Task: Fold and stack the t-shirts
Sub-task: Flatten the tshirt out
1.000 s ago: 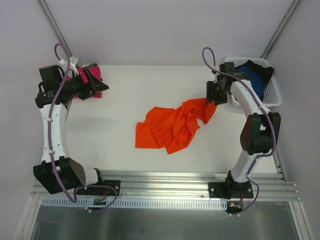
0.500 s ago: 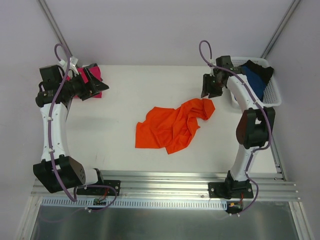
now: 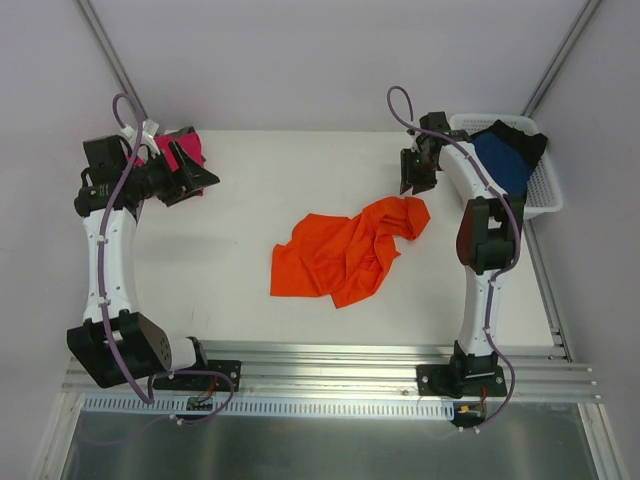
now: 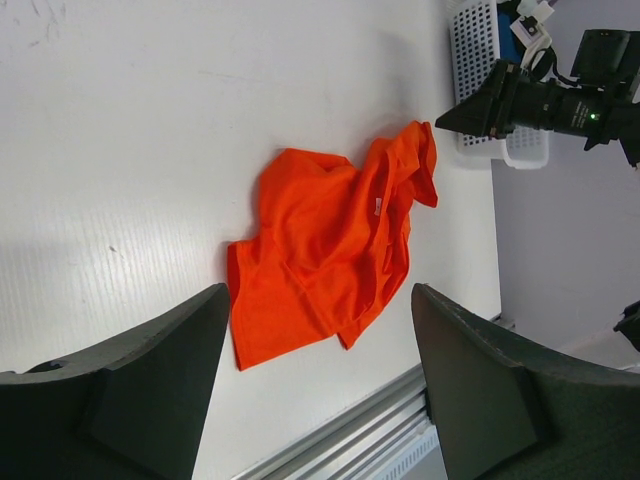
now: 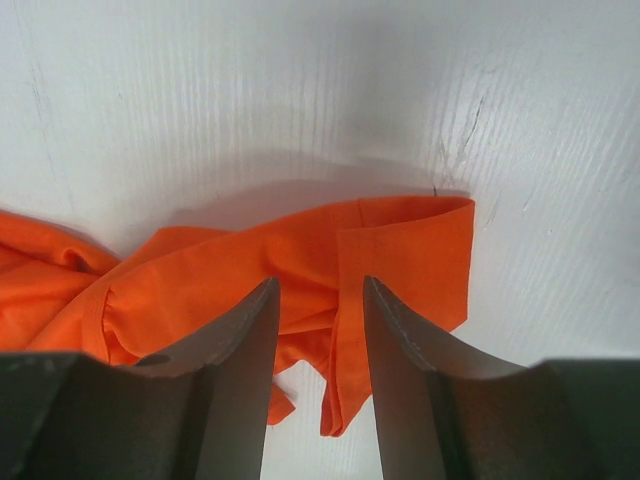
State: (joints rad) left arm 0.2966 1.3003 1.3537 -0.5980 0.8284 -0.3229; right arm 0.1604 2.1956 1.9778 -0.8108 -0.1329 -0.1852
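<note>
Orange t-shirt (image 3: 345,255) lies crumpled in the ctr of the table (image 3: 260,210), spread flat-ish at its near-left part and bunched up twd its far-right end, where a hemmed edge is folded over on itself. Nothing touches it

Right pincer (image 3: 415,182) hangs just beyond that far-right end, pointing down; in the wrist view its fingers (image 5: 250,340) stand a little apart w/ only a narrow gap btwn them, nothing pinched, and the orange hem shows thru the gap on the table below

Magenta-pink t-shirt (image 3: 188,152) sits at the far-left corner of the table, partly hidden by the left arm, so its shape can't be told. Left pincer (image 3: 205,182) is just beside it on the right, aimed across the table twd the orange shirt, fingers spread wide w/ nothing btwn them

Dark blue t-shirt (image 3: 503,162) is heaped in the white mesh basket (image 3: 547,198) at the far-right edge of the table, w/ the black t-shirt (image 3: 527,133) on its far side, draped over the basket's right rim. Basket is just right of the right arm
</note>
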